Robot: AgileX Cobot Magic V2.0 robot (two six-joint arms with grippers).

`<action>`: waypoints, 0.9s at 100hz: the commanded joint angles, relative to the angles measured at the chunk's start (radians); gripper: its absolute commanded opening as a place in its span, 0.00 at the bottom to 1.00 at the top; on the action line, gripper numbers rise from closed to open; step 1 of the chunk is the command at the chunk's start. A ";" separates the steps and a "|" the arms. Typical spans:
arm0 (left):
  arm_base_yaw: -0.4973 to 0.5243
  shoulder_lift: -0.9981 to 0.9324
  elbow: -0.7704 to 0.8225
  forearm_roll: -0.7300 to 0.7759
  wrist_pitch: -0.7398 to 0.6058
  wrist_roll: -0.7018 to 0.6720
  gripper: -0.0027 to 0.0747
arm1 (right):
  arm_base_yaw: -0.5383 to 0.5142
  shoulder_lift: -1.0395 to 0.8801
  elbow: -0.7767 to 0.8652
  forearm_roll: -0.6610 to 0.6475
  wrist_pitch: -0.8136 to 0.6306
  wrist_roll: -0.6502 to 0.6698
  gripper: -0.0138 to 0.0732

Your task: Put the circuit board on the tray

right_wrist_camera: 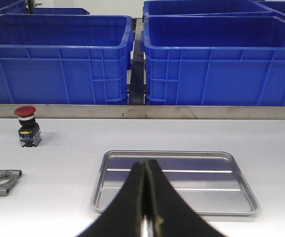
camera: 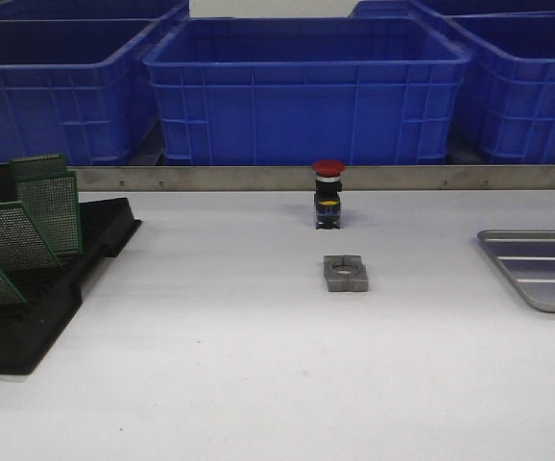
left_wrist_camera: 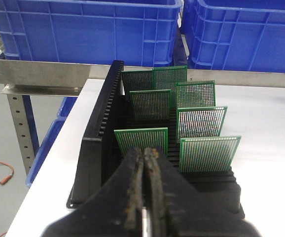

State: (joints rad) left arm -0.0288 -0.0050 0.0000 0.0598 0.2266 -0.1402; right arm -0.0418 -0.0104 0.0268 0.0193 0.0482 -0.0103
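Observation:
Several green circuit boards [left_wrist_camera: 141, 139] stand upright in a black slotted rack [left_wrist_camera: 95, 148]; they also show at the left of the front view [camera: 52, 209], in the same rack [camera: 28, 327]. The silver-grey ribbed tray [right_wrist_camera: 196, 180] lies empty on the white table, at the right edge of the front view [camera: 542, 269]. My left gripper [left_wrist_camera: 146, 150] is shut and empty, high and well back from the rack. My right gripper [right_wrist_camera: 146, 163] is shut and empty, high and well short of the tray. Neither gripper shows in the front view.
A red-capped push button [camera: 327, 192] stands mid-table, with a grey metal clamp block [camera: 345, 273] in front of it. Big blue crates [camera: 306, 91] line the back behind a metal rail [camera: 258, 178]. The table's left edge drops off beside the rack [left_wrist_camera: 44, 163].

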 commanded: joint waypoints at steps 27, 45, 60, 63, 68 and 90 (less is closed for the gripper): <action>-0.006 -0.031 0.048 0.007 -0.122 -0.010 0.01 | -0.005 -0.026 -0.012 -0.012 -0.079 -0.002 0.03; -0.006 -0.031 0.025 0.005 -0.149 -0.010 0.01 | -0.005 -0.026 -0.012 -0.012 -0.079 -0.002 0.03; -0.006 -0.028 -0.037 -0.024 -0.150 -0.010 0.01 | -0.005 -0.026 -0.012 -0.012 -0.079 -0.002 0.03; -0.006 -0.024 -0.055 -0.024 -0.135 -0.010 0.01 | -0.005 -0.026 -0.012 -0.012 -0.079 -0.002 0.03; -0.006 -0.011 -0.090 -0.024 -0.089 -0.010 0.01 | -0.005 -0.026 -0.012 -0.012 -0.079 -0.002 0.03; -0.006 0.123 -0.278 -0.022 0.148 -0.010 0.01 | -0.005 -0.026 -0.012 -0.012 -0.079 -0.002 0.03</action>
State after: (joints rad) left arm -0.0288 0.0455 -0.1800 0.0456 0.3594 -0.1402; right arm -0.0418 -0.0104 0.0268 0.0193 0.0482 -0.0103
